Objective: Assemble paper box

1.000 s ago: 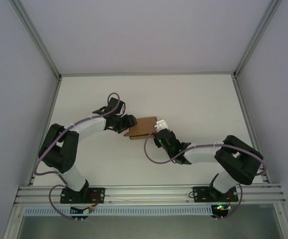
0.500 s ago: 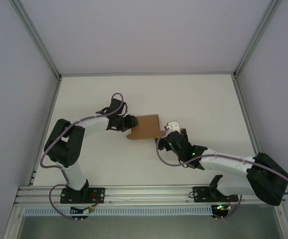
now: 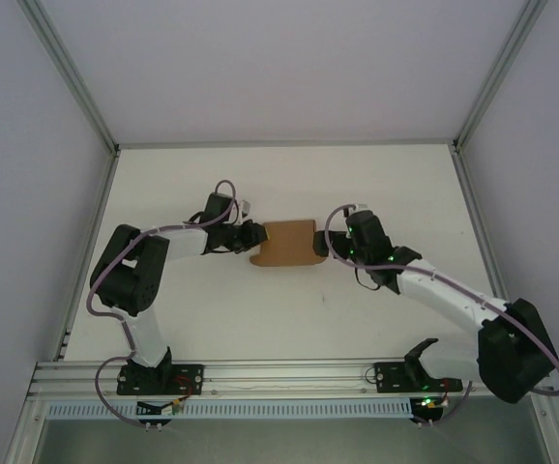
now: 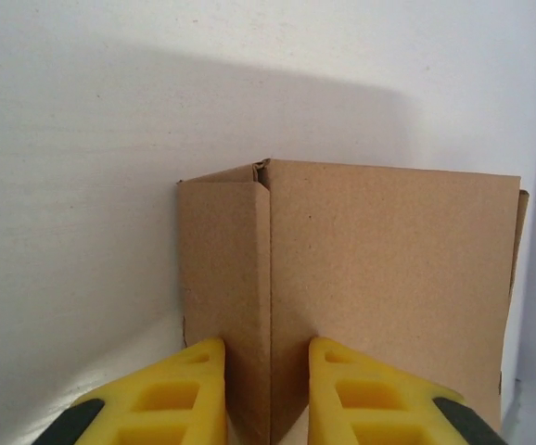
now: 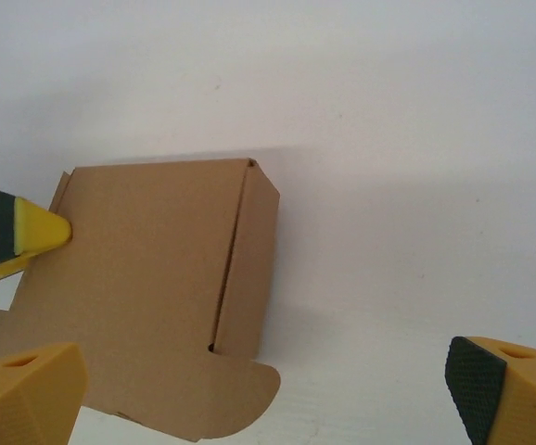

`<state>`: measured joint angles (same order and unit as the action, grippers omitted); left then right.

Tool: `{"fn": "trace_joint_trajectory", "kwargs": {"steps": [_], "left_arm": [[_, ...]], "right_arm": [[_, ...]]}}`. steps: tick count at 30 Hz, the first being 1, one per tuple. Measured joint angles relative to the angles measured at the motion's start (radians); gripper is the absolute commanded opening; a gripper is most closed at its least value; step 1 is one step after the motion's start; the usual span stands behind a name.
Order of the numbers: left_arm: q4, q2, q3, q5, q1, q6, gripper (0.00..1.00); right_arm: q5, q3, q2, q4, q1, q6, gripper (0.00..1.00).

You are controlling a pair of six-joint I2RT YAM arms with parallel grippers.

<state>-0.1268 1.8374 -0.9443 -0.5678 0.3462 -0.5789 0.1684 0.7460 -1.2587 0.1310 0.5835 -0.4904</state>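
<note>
The right pincer (image 5: 263, 366) has let go and swung round to the right side of the paper box (image 3: 287, 244), and it is wide open. The left pincer (image 4: 268, 357) has squeezed in around a fold at the box's left edge, but I cannot tell if it grips yet. The box lies between them, likely ready for more folding, and it is plain brown with no words.

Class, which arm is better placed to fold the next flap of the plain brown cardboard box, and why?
Right, probably. The right end effector is open wide by the plain brown cardboard box; the left end effector straddles its folded wall.
</note>
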Motion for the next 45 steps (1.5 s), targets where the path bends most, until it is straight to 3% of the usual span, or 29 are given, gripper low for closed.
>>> {"fn": "trace_joint_trajectory", "kwargs": {"steps": [7, 13, 18, 23, 25, 27, 28, 31, 36, 39, 43, 45], "left_arm": [[-0.147, 0.043, 0.048, -0.149, -0.058, -0.034, 0.17], [-0.158, 0.045, 0.052, -0.161, -0.062, -0.033, 0.17], [-0.165, 0.051, 0.051, -0.169, -0.062, -0.033, 0.17], [-0.169, 0.052, 0.051, -0.173, -0.062, -0.031, 0.19], [-0.169, 0.05, 0.051, -0.171, -0.064, -0.03, 0.25], [-0.167, 0.042, 0.053, -0.169, -0.064, -0.026, 0.38], [-0.168, 0.035, 0.056, -0.167, -0.063, -0.022, 0.48], [-0.164, -0.013, 0.079, -0.152, -0.061, 0.007, 0.97], [-0.126, -0.2, 0.093, -0.06, -0.038, 0.141, 1.0], [-0.073, -0.35, 0.085, 0.093, 0.042, 0.296, 1.0], [-0.006, -0.502, 0.055, 0.31, 0.222, 0.552, 1.0], [0.027, -0.552, 0.055, 0.35, 0.287, 0.668, 1.0]], "right_arm": [[-0.306, 0.127, -0.222, 0.02, -0.117, -0.095, 1.0], [-0.488, 0.221, -0.413, 0.004, -0.159, -0.126, 0.94], [-0.654, 0.262, -0.542, -0.11, -0.162, -0.189, 0.71], [-0.732, 0.266, -0.573, -0.183, -0.166, -0.238, 0.49], [-0.755, 0.266, -0.573, -0.203, -0.175, -0.253, 0.44], [-0.774, 0.257, -0.565, -0.222, -0.182, -0.267, 0.41], [-0.782, 0.246, -0.552, -0.236, -0.185, -0.281, 0.41], [-0.803, 0.21, -0.496, -0.243, -0.205, -0.307, 0.4], [-0.776, 0.214, -0.365, -0.111, -0.242, -0.338, 0.47], [-0.757, 0.255, -0.299, 0.045, -0.262, -0.37, 0.49], [-0.753, 0.299, -0.213, 0.234, -0.288, -0.418, 0.37], [-0.757, 0.308, -0.175, 0.299, -0.303, -0.447, 0.33]]}}
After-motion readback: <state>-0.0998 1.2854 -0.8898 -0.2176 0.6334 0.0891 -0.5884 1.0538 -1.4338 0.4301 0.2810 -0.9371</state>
